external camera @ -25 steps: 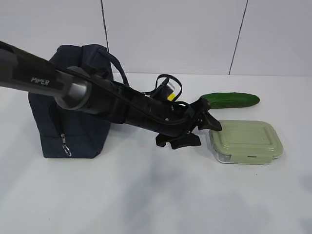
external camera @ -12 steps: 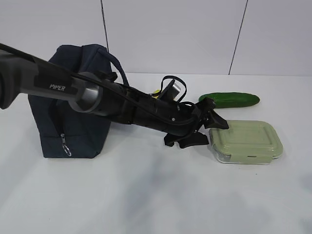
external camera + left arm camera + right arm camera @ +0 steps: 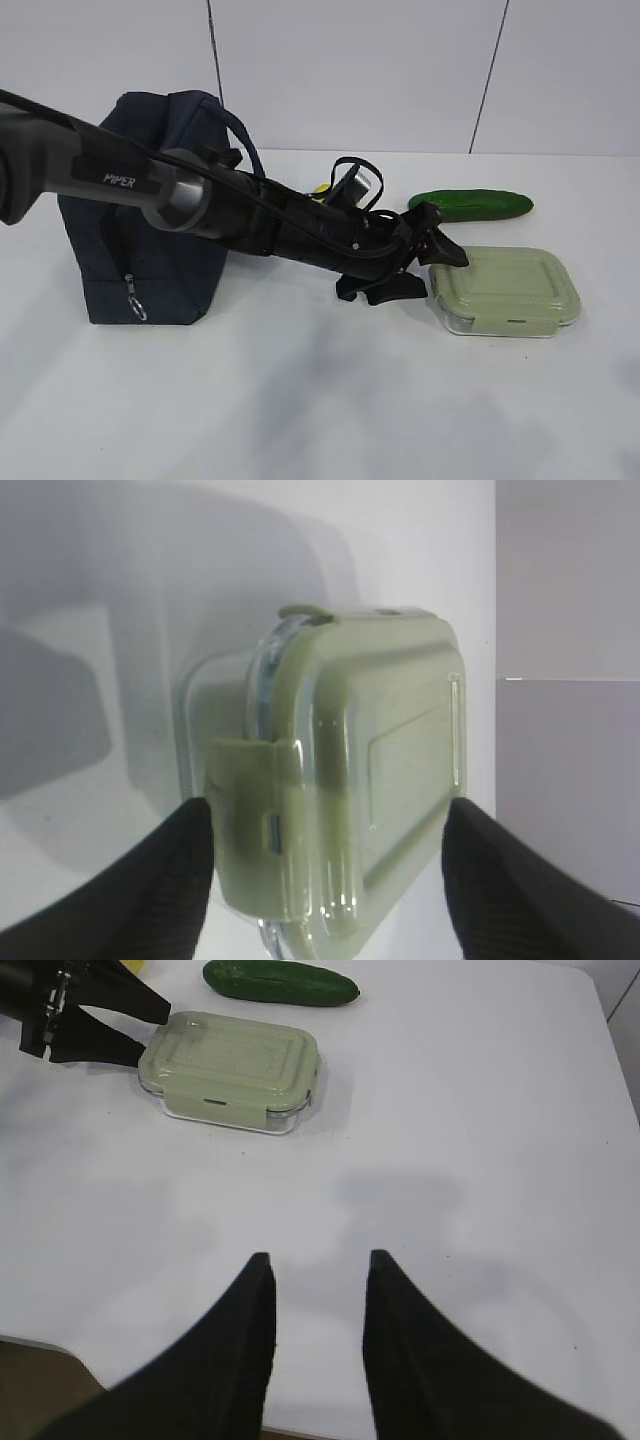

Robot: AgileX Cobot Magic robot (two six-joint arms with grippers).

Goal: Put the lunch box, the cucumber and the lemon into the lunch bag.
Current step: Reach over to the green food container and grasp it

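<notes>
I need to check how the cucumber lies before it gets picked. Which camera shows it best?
The exterior view: the cucumber lies nearly whole behind the lunch box, only its left tip hidden by the left hand. The right wrist view shows it at the frame's top; the left wrist view misses it.

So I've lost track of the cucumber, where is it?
Exterior view: the cucumber lies right of centre at the back of the table, just behind the lunch box.
</notes>
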